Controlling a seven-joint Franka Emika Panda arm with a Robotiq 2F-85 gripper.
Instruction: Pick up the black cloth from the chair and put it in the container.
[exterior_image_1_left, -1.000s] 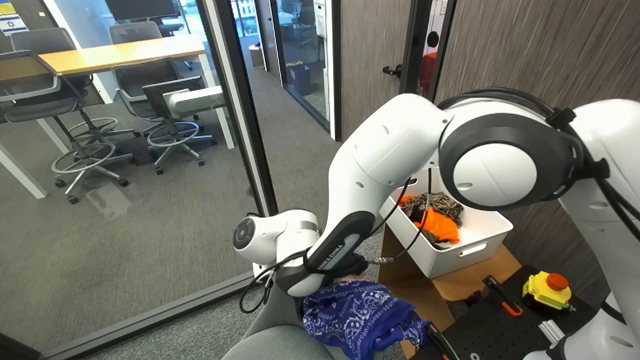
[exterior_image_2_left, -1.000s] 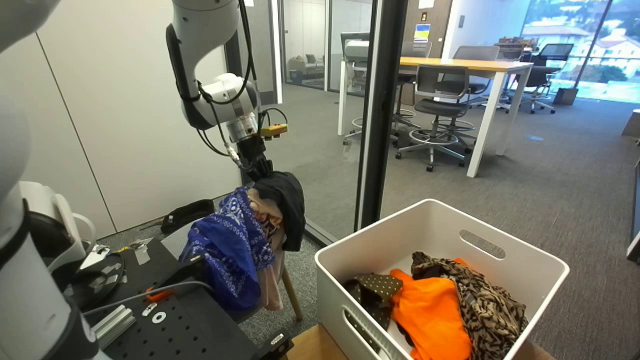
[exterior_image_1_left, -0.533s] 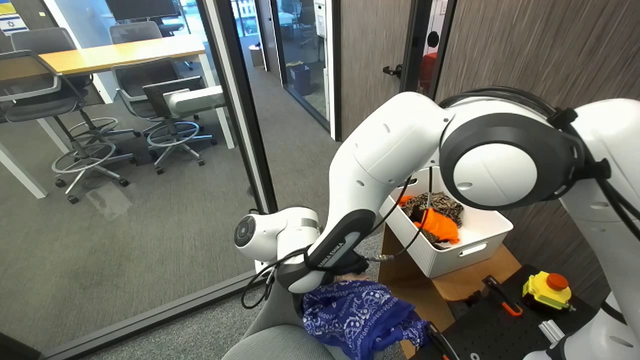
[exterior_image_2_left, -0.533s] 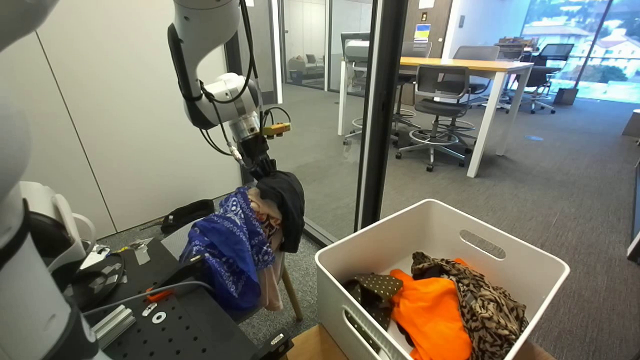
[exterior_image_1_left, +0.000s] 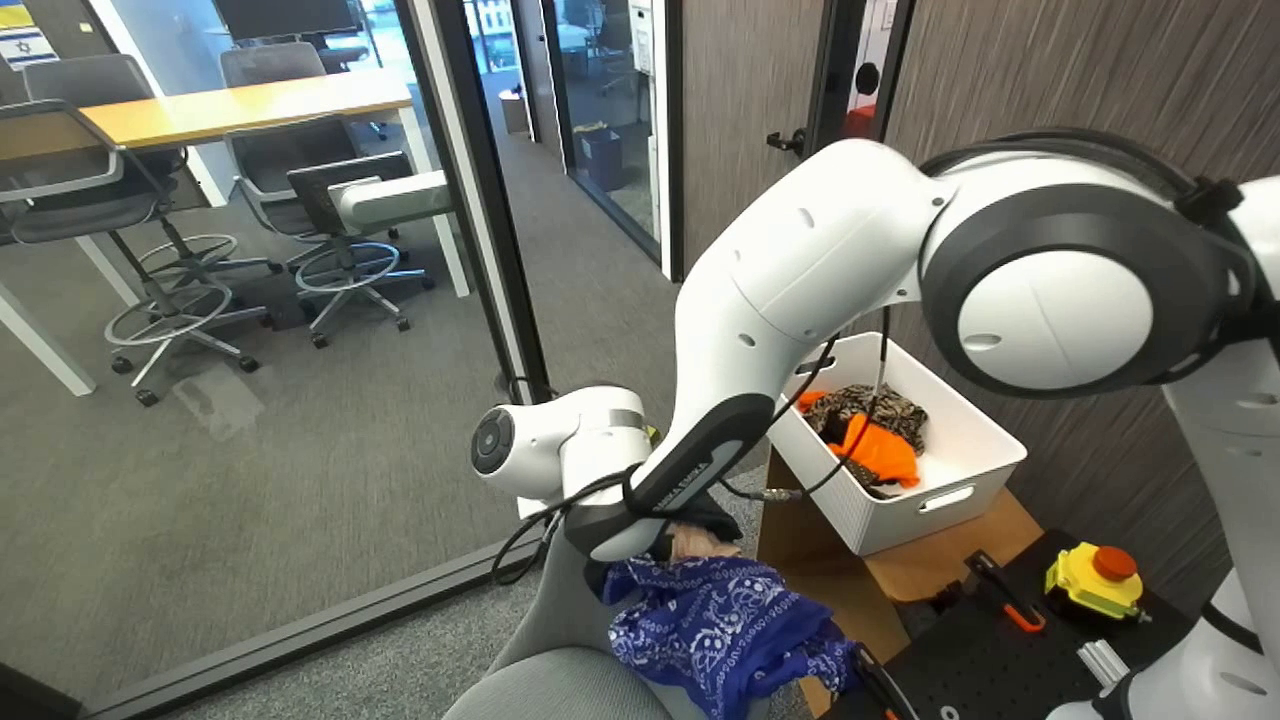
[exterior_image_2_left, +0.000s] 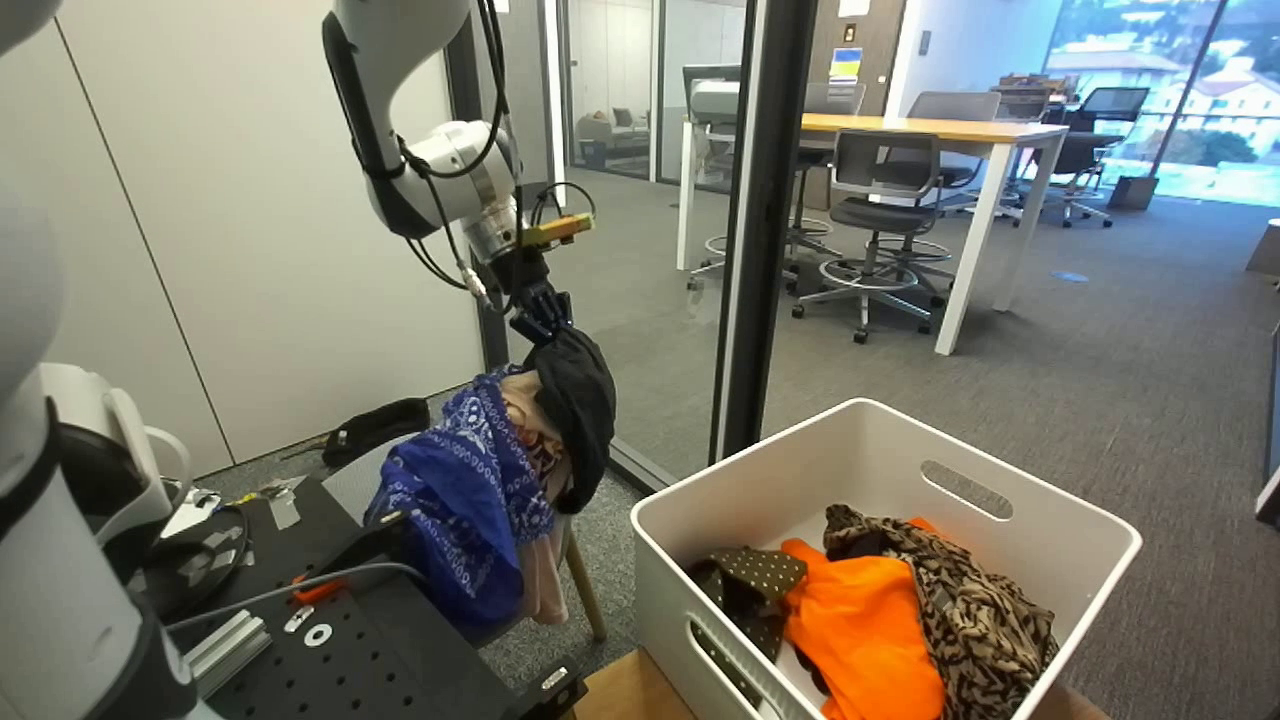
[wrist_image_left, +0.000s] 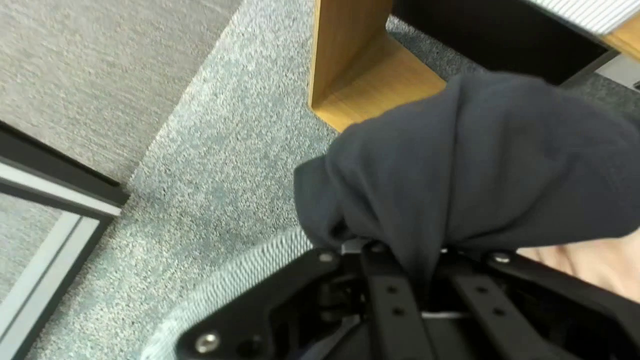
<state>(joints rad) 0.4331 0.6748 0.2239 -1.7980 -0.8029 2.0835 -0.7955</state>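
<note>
The black cloth (exterior_image_2_left: 582, 400) hangs over the chair's back, its top pulled up into a peak. It also shows in an exterior view (exterior_image_1_left: 712, 517), mostly behind the arm. My gripper (exterior_image_2_left: 545, 325) is above the chair back and holds the cloth's top. In the wrist view the fingers (wrist_image_left: 415, 255) are shut on a bunched fold of the black cloth (wrist_image_left: 480, 165). The grey chair (exterior_image_1_left: 570, 685) also carries a blue bandana (exterior_image_1_left: 720, 625) and a peach cloth (exterior_image_2_left: 525, 390). The white container (exterior_image_2_left: 860, 455) holds orange, leopard-print and dotted cloths; it also shows in an exterior view (exterior_image_1_left: 900, 525).
The container stands on a wooden stand (exterior_image_1_left: 815, 570). A black perforated table (exterior_image_2_left: 390, 650) with tools is beside the chair. A glass wall with a dark frame (exterior_image_2_left: 765, 230) is behind the chair. A yellow box with a red button (exterior_image_1_left: 1095, 578) is on the table.
My gripper has risen and shifted slightly toward the glass wall, drawing the top of the black cloth up with it. More peach cloth shows beneath. The blue bandana has barely moved.
</note>
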